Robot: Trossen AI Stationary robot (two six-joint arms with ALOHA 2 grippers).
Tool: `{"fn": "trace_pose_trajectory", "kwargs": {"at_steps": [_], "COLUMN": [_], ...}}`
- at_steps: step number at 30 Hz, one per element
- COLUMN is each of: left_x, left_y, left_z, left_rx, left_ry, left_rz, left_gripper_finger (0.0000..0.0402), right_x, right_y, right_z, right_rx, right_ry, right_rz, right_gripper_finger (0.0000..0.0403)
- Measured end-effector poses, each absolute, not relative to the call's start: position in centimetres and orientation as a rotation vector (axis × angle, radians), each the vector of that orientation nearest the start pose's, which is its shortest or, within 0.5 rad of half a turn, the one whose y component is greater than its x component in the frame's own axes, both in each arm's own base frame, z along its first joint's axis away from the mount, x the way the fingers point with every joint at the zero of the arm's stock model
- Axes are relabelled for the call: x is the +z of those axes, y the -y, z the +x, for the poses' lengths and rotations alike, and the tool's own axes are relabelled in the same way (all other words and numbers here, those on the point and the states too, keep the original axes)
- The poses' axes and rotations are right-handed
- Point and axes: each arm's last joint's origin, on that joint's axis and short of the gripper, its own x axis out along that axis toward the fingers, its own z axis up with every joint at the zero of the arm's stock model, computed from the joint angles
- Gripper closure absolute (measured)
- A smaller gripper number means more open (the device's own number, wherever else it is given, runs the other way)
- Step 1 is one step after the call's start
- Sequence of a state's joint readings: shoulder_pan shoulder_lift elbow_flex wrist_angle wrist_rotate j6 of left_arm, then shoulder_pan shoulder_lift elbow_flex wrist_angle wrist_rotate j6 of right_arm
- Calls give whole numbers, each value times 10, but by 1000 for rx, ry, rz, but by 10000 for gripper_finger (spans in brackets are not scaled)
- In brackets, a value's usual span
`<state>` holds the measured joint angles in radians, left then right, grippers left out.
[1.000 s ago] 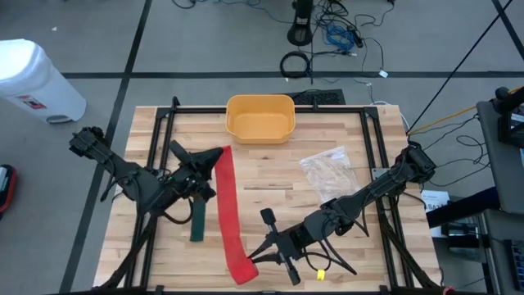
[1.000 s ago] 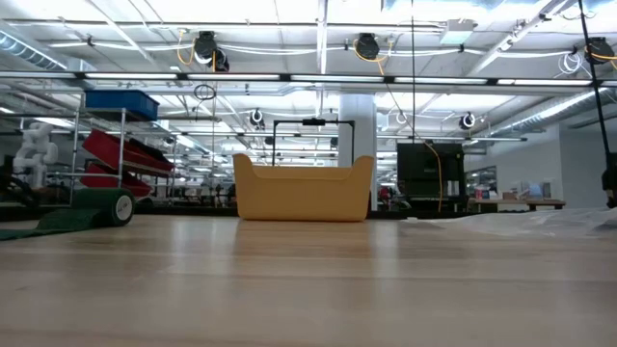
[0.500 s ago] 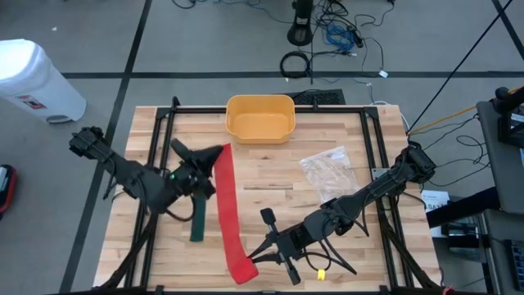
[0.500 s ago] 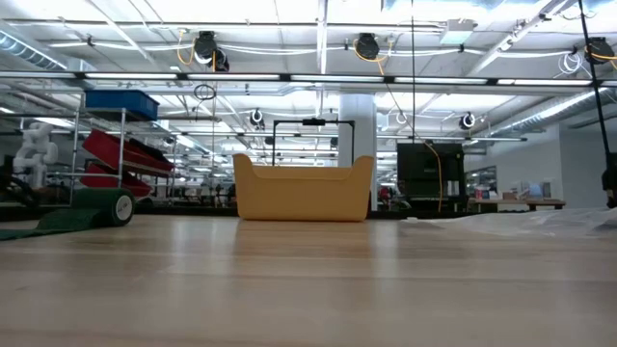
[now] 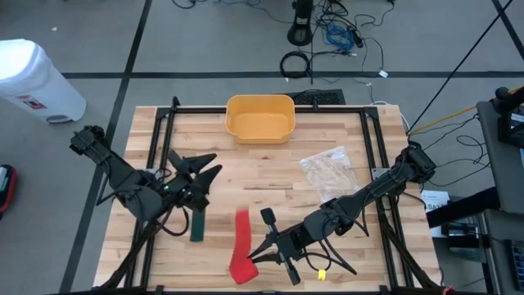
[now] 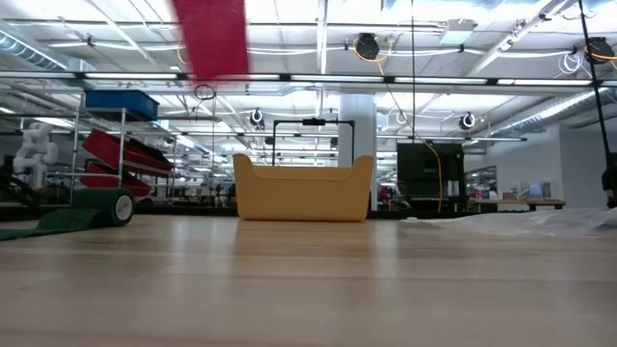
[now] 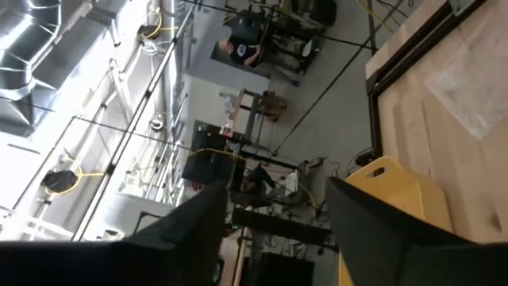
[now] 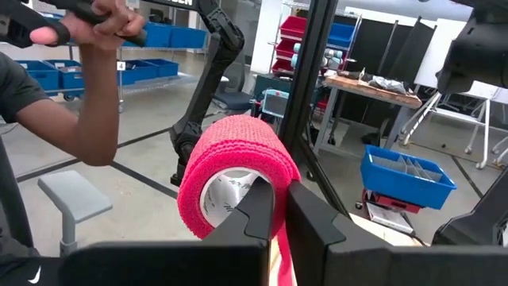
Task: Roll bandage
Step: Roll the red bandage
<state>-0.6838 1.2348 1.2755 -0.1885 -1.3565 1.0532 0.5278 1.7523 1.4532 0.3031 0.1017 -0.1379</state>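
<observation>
While left gripper (image 5: 205, 166) gapes empty, right gripper (image 8: 276, 208) clamped on red bandage roll (image 8: 235, 171)

a tub (image 5: 259, 117) sits at the table's (image 5: 270, 176) upper middle edge in the high view. a plastic bag (image 5: 328, 171) lies right of centre. the left gripper (image 5: 203, 166) is left of centre, above a flat strip (image 5: 197, 223). at lower centre the bandage (image 5: 239, 250) lies just left of the right gripper (image 5: 255, 253). a white bin (image 5: 37, 79) stands on the floor at upper left, off the table.
</observation>
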Motion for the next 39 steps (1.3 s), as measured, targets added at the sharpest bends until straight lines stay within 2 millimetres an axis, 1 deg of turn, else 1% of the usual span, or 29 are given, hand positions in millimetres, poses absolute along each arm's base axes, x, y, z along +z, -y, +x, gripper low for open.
{"fn": "trace_pose_trajectory", "kwargs": {"at_steps": [3, 8, 11, 15, 17, 20, 22, 26, 33, 39], "left_x": [413, 414, 414, 413, 412, 408, 405, 395, 378, 366], "left_y": [138, 150, 161, 177, 185, 197, 203, 214, 232, 245], "left_z": [207, 199, 191, 178, 173, 168, 168, 172, 181, 188], "left_rx": [603, 577, 510, 402, 349, 245, 206, 193, 213, 213], "left_ry": [-426, -346, -273, -188, -157, -128, -123, -135, -149, -147], "left_rz": [1111, 975, 868, 719, 650, 587, 570, 577, 521, 465], "left_gripper_finger": [146, 141, 141, 141, 142, 142, 142, 142, 142, 142], "right_x": [349, 349, 349, 349, 349, 349, 349, 353, 377, 383], "right_y": [-207, -207, -206, -202, -201, -201, -201, -201, -195, -192], "right_z": [361, 361, 362, 363, 363, 364, 364, 362, 347, 341], "right_rx": [426, 421, 405, 294, 264, 254, 254, 254, 255, 256], "right_ry": [34, 34, 33, 27, 26, 25, 30, 55, 119, 115], "right_rz": [-137, -139, -139, -158, -168, -173, -184, -204, -205, -224], "right_gripper_finger": [387, 387, 387, 387, 387, 387, 387, 387, 387, 387]}}
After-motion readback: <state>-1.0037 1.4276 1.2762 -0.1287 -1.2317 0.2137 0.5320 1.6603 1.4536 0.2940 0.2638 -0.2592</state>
